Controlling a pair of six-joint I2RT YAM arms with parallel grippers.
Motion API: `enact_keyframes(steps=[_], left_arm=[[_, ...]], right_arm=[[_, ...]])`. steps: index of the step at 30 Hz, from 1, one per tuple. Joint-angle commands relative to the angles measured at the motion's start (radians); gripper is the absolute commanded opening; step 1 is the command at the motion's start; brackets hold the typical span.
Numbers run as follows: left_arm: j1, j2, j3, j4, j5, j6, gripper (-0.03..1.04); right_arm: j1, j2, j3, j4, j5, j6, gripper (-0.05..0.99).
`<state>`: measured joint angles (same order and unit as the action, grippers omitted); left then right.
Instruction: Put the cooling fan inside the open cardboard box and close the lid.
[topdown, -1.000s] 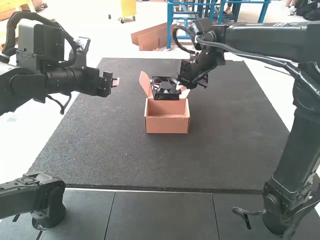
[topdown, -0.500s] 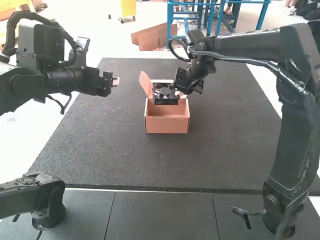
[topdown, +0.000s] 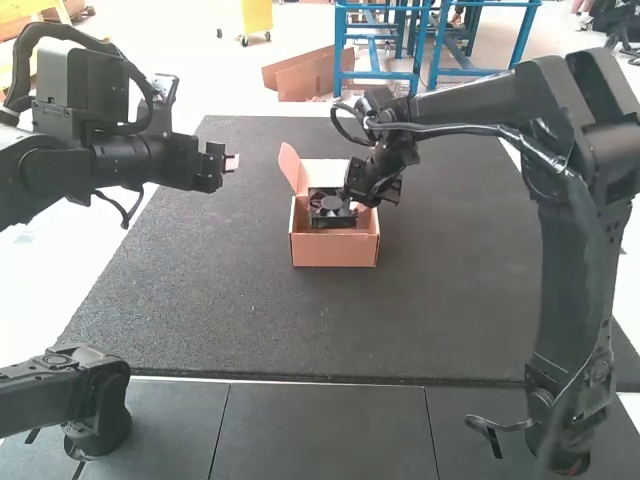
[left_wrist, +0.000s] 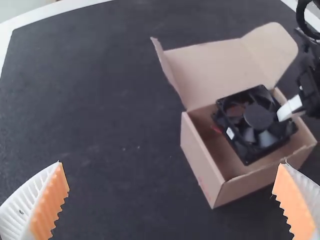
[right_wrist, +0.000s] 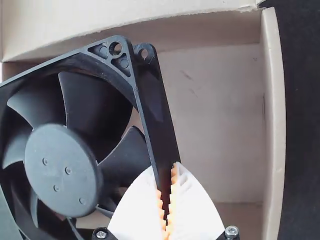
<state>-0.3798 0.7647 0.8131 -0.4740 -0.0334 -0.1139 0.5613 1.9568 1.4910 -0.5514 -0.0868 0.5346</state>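
Note:
A black square cooling fan (topdown: 332, 207) (left_wrist: 255, 122) (right_wrist: 80, 150) hangs tilted, partly down inside the open cardboard box (topdown: 334, 240) (left_wrist: 210, 170) (right_wrist: 220, 125). My right gripper (topdown: 360, 192) (right_wrist: 166, 200) is shut on the fan's frame edge, just over the box's opening. The box's lid (topdown: 292, 166) (left_wrist: 225, 65) stands up and back with its side flaps out. My left gripper (topdown: 226, 164) (left_wrist: 165, 210) hovers open, well to the left of the box and above the mat, with nothing between its white ribbed fingers (left_wrist: 47, 197).
The box stands near the middle of a black mat (topdown: 200, 280) that covers most of the table. Bare mat lies all around the box. Beyond the mat's far edge lie flat cardboard pieces (topdown: 300, 72) on the floor.
My right gripper has lowered the fan from above the lid's edge down into the box's opening. The left arm has stayed still.

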Motion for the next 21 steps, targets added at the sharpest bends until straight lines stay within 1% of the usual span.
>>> enact_keyframes(steps=[1,5,6,8,9,11,13,16,17,19,20,21], left_arm=[[-0.005,-0.015,0.0,0.011,0.004,-0.007,0.97],[-0.008,-0.015,0.003,0.011,0.004,-0.007,0.97],[-0.008,-0.015,0.004,0.011,0.004,-0.007,0.97],[-0.008,-0.015,0.004,0.012,0.004,-0.007,0.97],[-0.008,-0.015,0.006,0.012,0.004,-0.007,0.97],[-0.008,-0.015,0.006,0.014,0.004,-0.007,0.97],[-0.008,-0.015,0.006,0.018,0.004,-0.007,0.97],[-0.007,-0.013,0.006,0.031,0.004,-0.007,0.97],[-0.004,-0.011,0.006,0.034,0.004,-0.009,0.97],[-0.002,-0.001,0.009,0.029,0.004,-0.01,0.97],[-0.002,0.01,0.011,0.018,0.004,-0.01,0.97],[-0.001,0.027,0.017,0.0,0.003,-0.012,0.97]], right_arm=[[0.003,0.01,0.008,0.015,0.013,-0.002,-0.02],[0.003,0.028,0.008,0.048,0.013,-0.021,-0.02],[0.003,0.031,0.011,0.053,0.012,-0.022,0.01],[0.0,0.033,0.018,0.056,0.013,-0.027,0.15],[0.002,0.033,0.023,0.056,0.013,-0.03,0.2],[0.0,0.031,0.037,0.05,0.013,-0.035,0.28],[0.0,0.031,0.048,0.042,0.013,-0.05,0.3],[-0.003,0.028,0.08,0.016,0.007,-0.062,0.41],[-0.005,0.025,0.098,0.015,-0.005,-0.067,0.46],[-0.006,0.011,0.149,-0.007,-0.051,-0.087,0.62],[-0.006,0.002,0.18,-0.018,-0.073,-0.087,0.68],[-0.006,-0.007,0.209,-0.024,-0.091,-0.09,0.71]])
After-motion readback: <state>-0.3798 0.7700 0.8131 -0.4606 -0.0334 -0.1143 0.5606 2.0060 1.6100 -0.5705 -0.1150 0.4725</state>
